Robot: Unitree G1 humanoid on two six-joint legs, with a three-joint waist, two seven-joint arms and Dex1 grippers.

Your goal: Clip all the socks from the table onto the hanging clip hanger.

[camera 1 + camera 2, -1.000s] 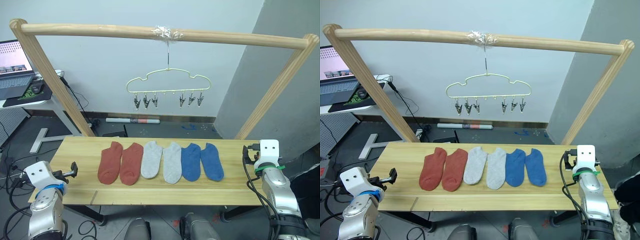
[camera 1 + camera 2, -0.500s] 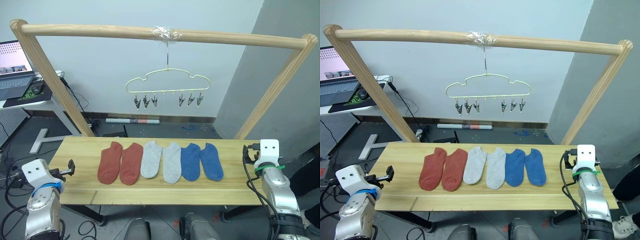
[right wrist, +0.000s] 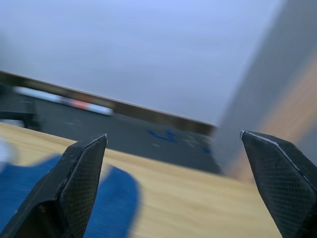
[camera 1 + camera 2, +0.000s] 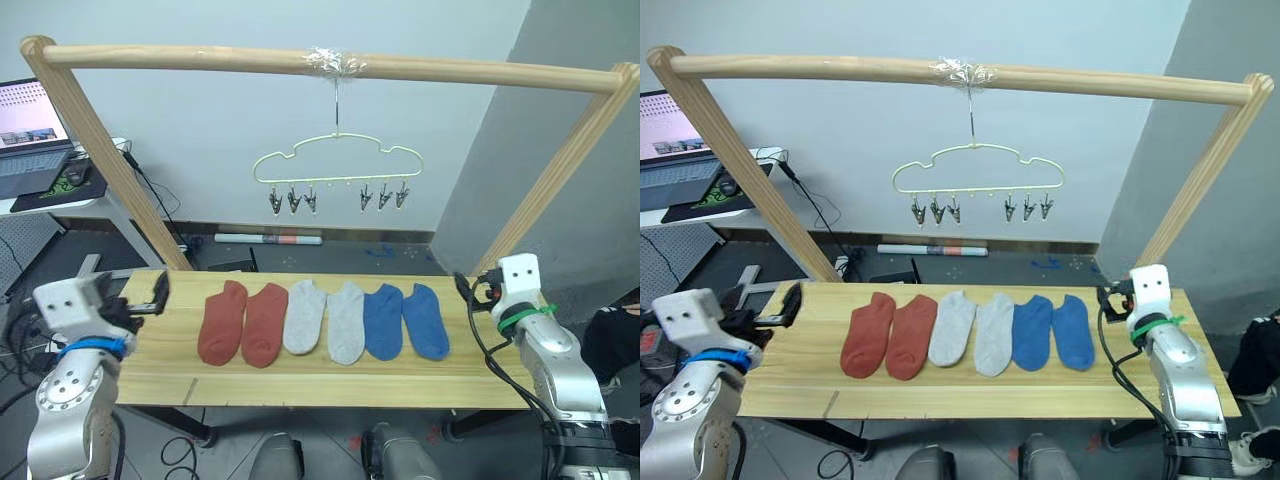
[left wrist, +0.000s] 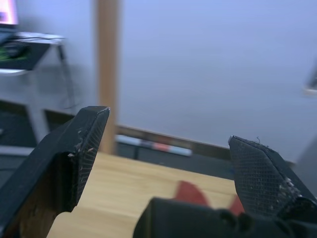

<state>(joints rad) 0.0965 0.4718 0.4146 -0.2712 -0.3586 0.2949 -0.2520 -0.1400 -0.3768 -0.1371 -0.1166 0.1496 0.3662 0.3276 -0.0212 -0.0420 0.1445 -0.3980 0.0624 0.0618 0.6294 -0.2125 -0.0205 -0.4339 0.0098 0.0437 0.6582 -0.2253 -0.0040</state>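
The left gripper [image 4: 158,293] has risen from the lower-left corner of the head view to the left end of the table [image 4: 300,385], and its wrist view shows the fingers [image 5: 86,144] spread wide with nothing between them. The right gripper [image 4: 1106,297] has likewise come up and inward from the lower right to the table's right end, just beside the outer blue sock; its fingers [image 3: 79,178] are also released and empty. All six socks [image 4: 322,320] lie untouched in a row at centre frame: two rust-red [image 4: 241,322], two grey [image 4: 325,319], two blue [image 4: 405,320]. The clip hanger [image 4: 337,172] hangs in the upper middle from the wooden pole [image 4: 330,65], all its clips bare. Judging from this, both arms are only now approaching; no sock has been picked up, so the whole task remains.
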